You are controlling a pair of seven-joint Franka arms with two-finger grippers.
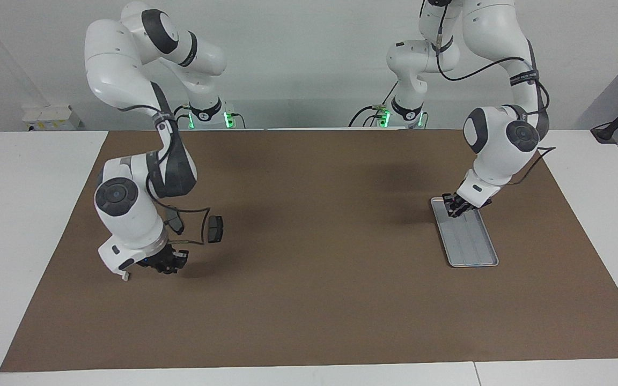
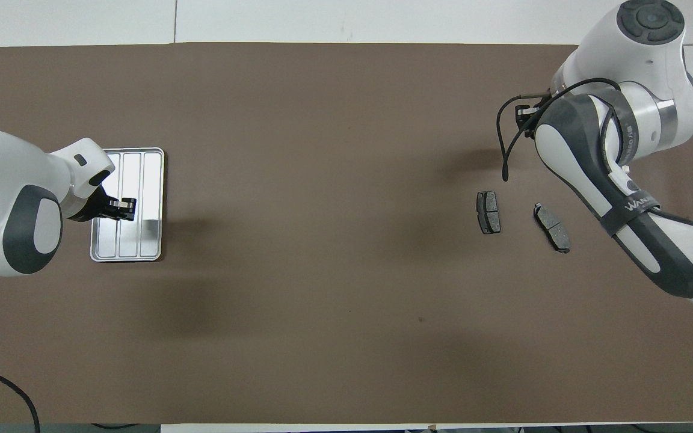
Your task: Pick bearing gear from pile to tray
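Note:
The silver tray [image 1: 475,252] [image 2: 153,240] lies on the brown mat toward the left arm's end of the table. My left gripper [image 1: 455,208] [image 2: 123,208] hangs partly open, low over the tray's end nearer the robots. I cannot make out anything between its tips, and the bearing gear does not show. Of the pile I see two dark grey pad-shaped pieces [image 2: 488,211] [image 2: 552,227] toward the right arm's end, both of them showing in the facing view [image 1: 214,229]. My right gripper [image 1: 168,264] [image 2: 524,113] hangs just above the mat beside these pieces.
The brown mat [image 1: 309,300] covers most of the white table [image 1: 30,214]. A black cable [image 2: 506,144] loops off the right wrist above the mat near the pad-shaped pieces. The right arm's forearm crosses over the mat's corner at its own end.

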